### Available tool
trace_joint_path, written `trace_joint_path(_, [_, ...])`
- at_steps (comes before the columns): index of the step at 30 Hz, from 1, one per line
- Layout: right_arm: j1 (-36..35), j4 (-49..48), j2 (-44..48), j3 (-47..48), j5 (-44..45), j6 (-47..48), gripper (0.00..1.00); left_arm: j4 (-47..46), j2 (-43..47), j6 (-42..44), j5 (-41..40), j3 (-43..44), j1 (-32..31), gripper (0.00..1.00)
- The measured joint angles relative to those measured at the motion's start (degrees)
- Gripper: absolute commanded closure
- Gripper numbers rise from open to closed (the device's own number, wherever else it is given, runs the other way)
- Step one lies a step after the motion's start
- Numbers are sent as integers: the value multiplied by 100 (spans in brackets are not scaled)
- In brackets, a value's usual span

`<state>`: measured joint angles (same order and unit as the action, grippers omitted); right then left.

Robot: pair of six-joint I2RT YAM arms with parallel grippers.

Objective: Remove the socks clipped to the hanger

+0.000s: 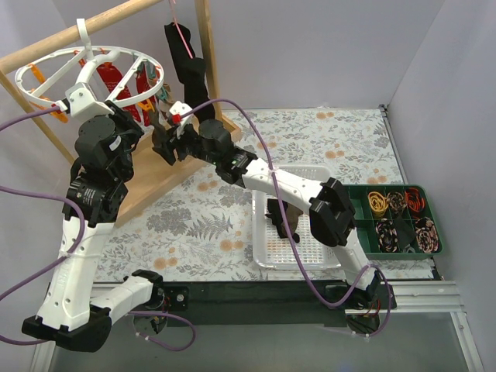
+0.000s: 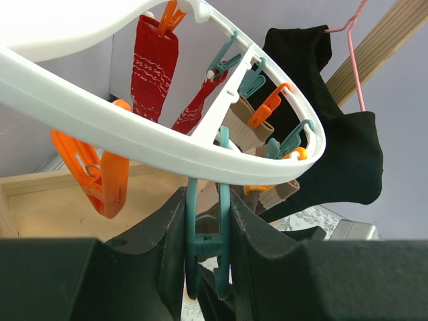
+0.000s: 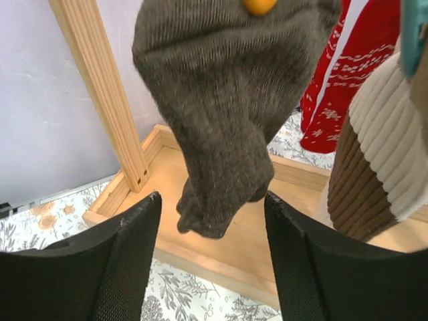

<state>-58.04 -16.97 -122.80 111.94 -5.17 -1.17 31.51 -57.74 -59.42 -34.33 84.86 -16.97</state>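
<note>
left gripper (image 2: 206, 204) pinches a teal clip (image 2: 206, 246), hanger (image 2: 100, 120) rim just above; right gripper (image 3: 212, 207) stands wide open, brown sock (image 3: 221, 100) hanging free between its fingers.

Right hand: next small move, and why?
Probably close the right hand on the dark brown sock: its open fingers flank the sock's hanging toe, while an orange clip holds the sock from above. The left hand pinches a teal clip.

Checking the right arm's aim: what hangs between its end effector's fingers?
In the right wrist view, the brown sock hangs with its toe in the gap between the open fingers.
</note>
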Motion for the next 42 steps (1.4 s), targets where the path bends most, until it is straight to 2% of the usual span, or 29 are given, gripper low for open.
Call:
trace_joint_path(7, [0,-111,-68,273,129,-7,41,0,-13,-2,24,0,-2,100])
trace_joint_path(10, [0,-155,-74,382,205,0,59,2,-13,-20,33,0,-2,100])
trace_joint_path(11, [0,-166,-83,424,221,2,69,2,-13,-26,35,0,-2,100])
trace_joint_path(14, [0,-212,-111,496,240,-13,84,4,-13,-48,55,0,-2,89])
trace_joint_path(15, [0,-214,-111,496,238,-20,86,11,-13,-63,59,0,-2,78])
trace_joint_path(18, [0,-219,-111,492,214,-68,91,90,-20,-111,114,50,0,63])
trace_joint_path(19, [0,-227,-111,485,203,-72,92,155,-24,-146,131,92,0,56])
trace_joint_path(22, [0,-280,-87,376,175,-127,93,380,-31,-310,291,256,-2,47])
trace_joint_path(25, [0,-275,-28,208,127,-164,93,636,-74,-459,470,476,-2,43])
trace_joint_path(34, [-9,-223,378,-146,46,-212,94,1147,-221,-863,1023,1016,-2,44])
trace_joint_path(42, [-76,-164,643,-170,-17,-184,94,1209,-638,-1185,1604,1449,-2,44])
